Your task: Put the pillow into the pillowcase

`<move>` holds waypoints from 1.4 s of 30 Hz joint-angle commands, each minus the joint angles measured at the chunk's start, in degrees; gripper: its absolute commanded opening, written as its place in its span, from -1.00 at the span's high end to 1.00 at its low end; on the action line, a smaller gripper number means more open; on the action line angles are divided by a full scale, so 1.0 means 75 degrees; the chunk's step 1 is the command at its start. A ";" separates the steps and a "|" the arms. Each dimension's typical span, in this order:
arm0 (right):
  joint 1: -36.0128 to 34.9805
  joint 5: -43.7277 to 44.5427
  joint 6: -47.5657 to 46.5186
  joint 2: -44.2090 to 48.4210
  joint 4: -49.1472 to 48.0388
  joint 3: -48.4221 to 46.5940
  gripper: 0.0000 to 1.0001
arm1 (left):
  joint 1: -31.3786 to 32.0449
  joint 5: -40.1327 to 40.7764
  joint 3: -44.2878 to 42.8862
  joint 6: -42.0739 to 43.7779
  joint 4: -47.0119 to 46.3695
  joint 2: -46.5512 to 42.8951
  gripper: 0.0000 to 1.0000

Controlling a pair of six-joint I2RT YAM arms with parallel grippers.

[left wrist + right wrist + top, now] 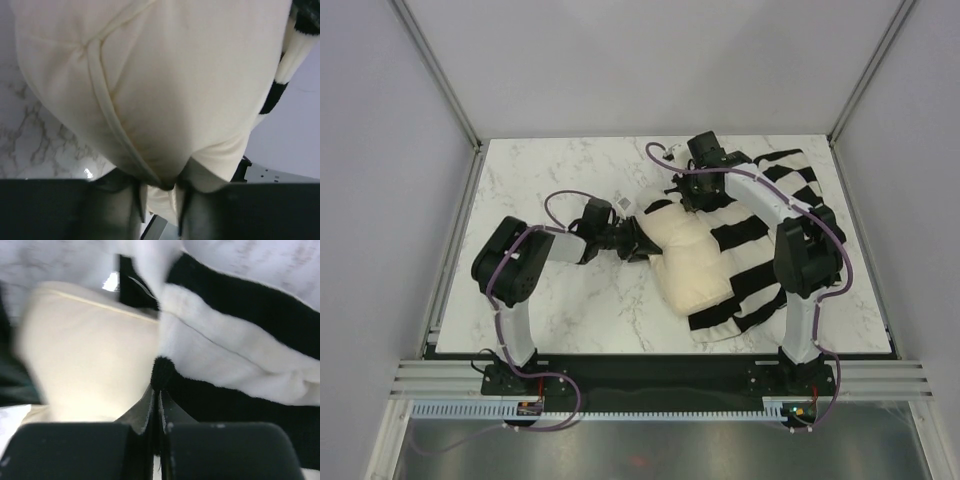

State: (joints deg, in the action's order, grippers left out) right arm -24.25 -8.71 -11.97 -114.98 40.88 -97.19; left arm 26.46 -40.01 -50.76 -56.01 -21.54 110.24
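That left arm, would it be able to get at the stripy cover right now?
Probably not as things stand. The left gripper is shut on the edge of the pillow, and most of the pillowcase lies beyond the pillow. It would have to let go first. The right gripper grips the pillowcase.

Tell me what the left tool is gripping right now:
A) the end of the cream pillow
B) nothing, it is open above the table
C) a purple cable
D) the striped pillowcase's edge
A: in the left wrist view, cream fabric of the pillow is bunched between the fingers of the left tool, while the right tool pinches the striped pillowcase.
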 commanded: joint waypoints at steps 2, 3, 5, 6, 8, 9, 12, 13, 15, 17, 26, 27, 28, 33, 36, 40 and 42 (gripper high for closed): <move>-0.0282 -0.3295 0.1124 0.0775 -0.0572 -0.0133 1.00 | 0.0093 -0.0418 -0.0532 -0.1413 -0.2641 0.0419 0.66; -0.0363 -0.3698 0.1800 0.0938 -0.0785 -0.0062 1.00 | 0.0117 -0.0535 -0.0556 -0.1844 -0.2961 0.0384 0.85; -0.0796 -0.4459 0.2343 0.1126 -0.1625 0.0171 1.00 | 0.0152 -0.0665 -0.0626 -0.2384 -0.3476 0.0209 0.95; -0.1169 -0.4661 0.3192 0.1371 -0.2072 0.0324 1.00 | 0.0175 -0.0700 -0.0649 -0.2562 -0.3642 0.0139 0.95; -0.1604 -0.5036 0.4296 0.1630 -0.3787 0.0851 1.00 | 0.0210 -0.0724 -0.0743 -0.3169 -0.4121 0.0056 0.95; -0.2047 -0.5119 0.5706 0.1840 -0.4553 0.1050 1.00 | 0.0257 -0.0724 -0.0778 -0.3358 -0.4275 0.0056 0.95; -0.2775 -0.5073 0.7742 0.1901 -0.6842 0.1439 1.00 | 0.0246 -0.0526 -0.0744 -0.3758 -0.4452 -0.0014 0.95; -0.2871 -0.5015 0.8606 0.1878 -0.7159 0.1508 1.00 | 0.0211 -0.0502 -0.0627 -0.3805 -0.4452 -0.0038 0.95; -0.2896 -0.4805 0.8977 0.1935 -0.7736 0.1719 1.00 | -0.0034 -0.0315 -0.0440 -0.3852 -0.4429 -0.0131 0.95; -0.2732 -0.4722 0.7883 0.2134 -0.6691 0.1791 1.00 | -0.0304 -0.0174 -0.0112 -0.3806 -0.4336 -0.0248 0.95; -0.0295 -0.0741 0.1881 0.4826 -0.1106 0.2572 -0.43 | -0.1652 -0.0126 0.0148 -0.2694 -0.3152 -0.0543 0.57; -0.0097 -0.0319 0.1436 0.5004 -0.1034 0.2877 -0.40 | -0.1664 -0.0324 0.0101 -0.2623 -0.3024 -0.0495 0.04; 0.0079 -0.0048 0.1385 0.5157 -0.0987 0.3437 -0.41 | -0.1664 -0.0395 0.0077 -0.2552 -0.2895 -0.0495 -0.05; 0.1693 -0.0769 0.2518 0.5334 -0.0237 0.4764 -0.48 | -0.1653 -0.0642 0.0463 -0.1206 -0.1010 -0.1501 -0.24; 0.2165 -0.1825 0.2918 0.5334 -0.0329 0.5725 -0.61 | -0.1559 -0.0747 0.0873 -0.0830 -0.0213 -0.2017 -0.29; 0.2261 -0.2412 0.4122 0.5732 -0.1499 0.7258 -0.79 | -0.1232 -0.0409 0.1131 -0.0583 0.0433 -0.2171 -0.37; 0.2249 -0.2460 0.4547 0.5920 -0.2506 0.7718 -0.79 | -0.0928 -0.0221 0.1190 -0.0536 0.0469 -0.2090 -0.39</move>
State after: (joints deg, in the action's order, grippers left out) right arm -7.29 -22.15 14.66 -74.43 32.51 -41.82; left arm 17.02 -43.40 -43.27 -64.49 -23.11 94.76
